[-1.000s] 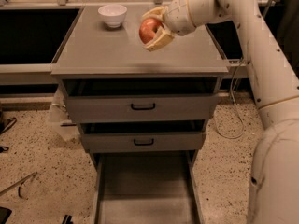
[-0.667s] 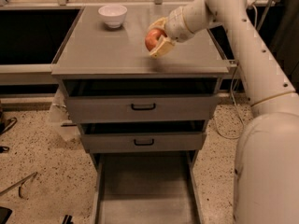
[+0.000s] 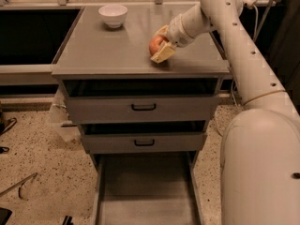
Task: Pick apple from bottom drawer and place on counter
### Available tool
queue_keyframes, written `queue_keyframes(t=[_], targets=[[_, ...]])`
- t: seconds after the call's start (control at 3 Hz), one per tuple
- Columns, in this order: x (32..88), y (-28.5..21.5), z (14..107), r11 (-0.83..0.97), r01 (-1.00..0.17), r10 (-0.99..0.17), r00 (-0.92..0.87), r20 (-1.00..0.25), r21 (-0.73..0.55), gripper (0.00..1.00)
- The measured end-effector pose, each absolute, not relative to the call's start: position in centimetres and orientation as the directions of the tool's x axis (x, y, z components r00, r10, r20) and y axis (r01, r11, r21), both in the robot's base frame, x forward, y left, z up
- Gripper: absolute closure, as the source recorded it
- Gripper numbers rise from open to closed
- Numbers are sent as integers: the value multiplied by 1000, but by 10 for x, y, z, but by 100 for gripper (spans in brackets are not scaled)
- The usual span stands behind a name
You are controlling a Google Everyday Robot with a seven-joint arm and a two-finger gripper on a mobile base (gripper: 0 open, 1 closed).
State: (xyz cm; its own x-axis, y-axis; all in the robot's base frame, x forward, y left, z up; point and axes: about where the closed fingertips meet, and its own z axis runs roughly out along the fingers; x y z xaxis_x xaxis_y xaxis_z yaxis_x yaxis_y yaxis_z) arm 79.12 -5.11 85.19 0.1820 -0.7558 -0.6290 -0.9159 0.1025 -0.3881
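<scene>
The red apple [image 3: 155, 45] is held between the pale fingers of my gripper [image 3: 159, 44], low over the right part of the grey counter [image 3: 108, 50]; I cannot tell whether it touches the surface. The gripper is shut on the apple, with one finger [image 3: 162, 53] below it and one above. My white arm reaches in from the right. The bottom drawer [image 3: 145, 191] stands pulled out at the foot of the cabinet, its floor bare.
A white bowl [image 3: 113, 16] stands at the back left of the counter. Two upper drawers with black handles [image 3: 143, 107] are slightly ajar. My white base [image 3: 262, 168] fills the lower right. Speckled floor lies to the left, with cables.
The gripper has carried the apple down and slightly right, from above the counter to just over its right part.
</scene>
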Motion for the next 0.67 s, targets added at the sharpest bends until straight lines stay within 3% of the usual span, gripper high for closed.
queue_keyframes(t=[0.67], targets=[[791,-51,852,102,-916,-756,182,-629,-388,58]])
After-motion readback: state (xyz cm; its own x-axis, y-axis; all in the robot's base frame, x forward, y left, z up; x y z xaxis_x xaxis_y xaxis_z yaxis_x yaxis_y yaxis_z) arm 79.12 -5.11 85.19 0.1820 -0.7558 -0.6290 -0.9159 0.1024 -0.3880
